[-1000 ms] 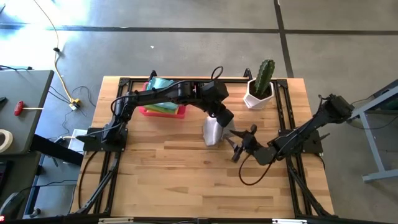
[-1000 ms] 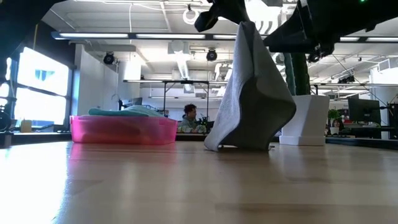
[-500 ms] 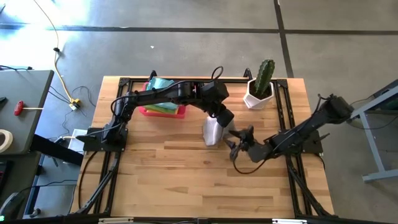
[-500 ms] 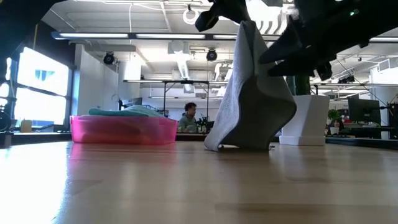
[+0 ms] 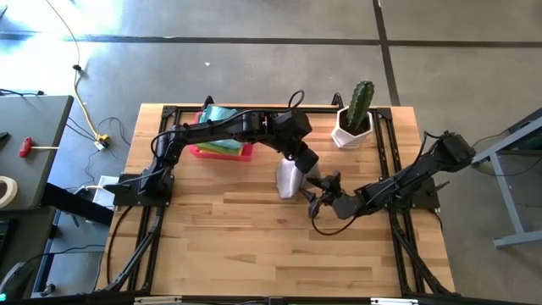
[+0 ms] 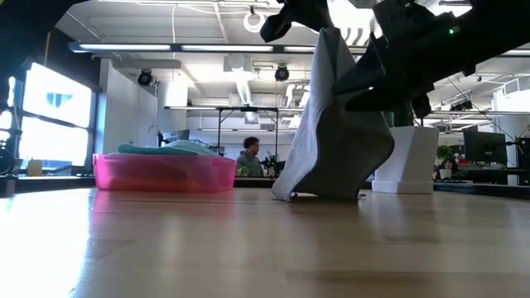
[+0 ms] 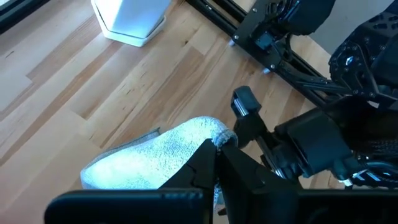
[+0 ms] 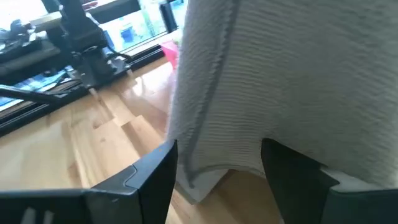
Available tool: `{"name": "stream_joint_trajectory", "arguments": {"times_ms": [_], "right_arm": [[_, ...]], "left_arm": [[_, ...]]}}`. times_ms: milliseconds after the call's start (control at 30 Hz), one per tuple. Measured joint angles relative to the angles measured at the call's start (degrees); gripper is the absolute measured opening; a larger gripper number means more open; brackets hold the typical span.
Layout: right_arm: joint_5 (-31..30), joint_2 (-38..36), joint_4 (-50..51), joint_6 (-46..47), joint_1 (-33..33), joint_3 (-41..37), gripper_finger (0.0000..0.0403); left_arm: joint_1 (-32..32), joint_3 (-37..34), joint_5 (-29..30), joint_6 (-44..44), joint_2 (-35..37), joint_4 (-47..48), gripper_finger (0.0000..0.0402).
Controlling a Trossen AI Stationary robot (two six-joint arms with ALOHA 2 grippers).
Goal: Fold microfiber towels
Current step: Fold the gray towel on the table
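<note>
Closer now, right gripper point(image 5: 316, 193); grey towel point(image 6: 335, 124) hangs creased (hem touching table).

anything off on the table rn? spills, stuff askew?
Nothing stands out. The grey towel hangs from the shut left gripper, its lower edge resting on the table. The open right gripper is beside its middle. The cactus pot stands upright, and the pink tray sits level with the other towels inside.

Towel point(image 5: 289, 178) hangs mid-table (tray point(image 5: 222, 150) behind)
</note>
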State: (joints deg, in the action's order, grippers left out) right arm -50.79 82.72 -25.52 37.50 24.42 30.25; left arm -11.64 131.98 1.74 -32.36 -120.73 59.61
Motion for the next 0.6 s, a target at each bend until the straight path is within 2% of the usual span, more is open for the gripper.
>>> {"name": "stream_joint_trajectory", "arguments": {"times_ms": [267, 467, 600], "right_arm": [[-7.0, 0.0, 0.2, -3.0, -1.2, 0.0, 0.0218], [-7.3, 0.0, 0.3, -3.3, -2.9, 0.0, 0.0191], [-7.3, 0.0, 1.1, -4.3, -3.5, 0.0, 0.0173]], "left_arm": [[0.0, 0.0, 0.0, 0.0, 0.0, 0.0, 0.0007], [0.0, 0.0, -0.2, 0.0, 0.0, 0.0, 0.0007], [0.1, 0.0, -4.1, 0.6, 0.0, 0.0, 0.0007]]}}
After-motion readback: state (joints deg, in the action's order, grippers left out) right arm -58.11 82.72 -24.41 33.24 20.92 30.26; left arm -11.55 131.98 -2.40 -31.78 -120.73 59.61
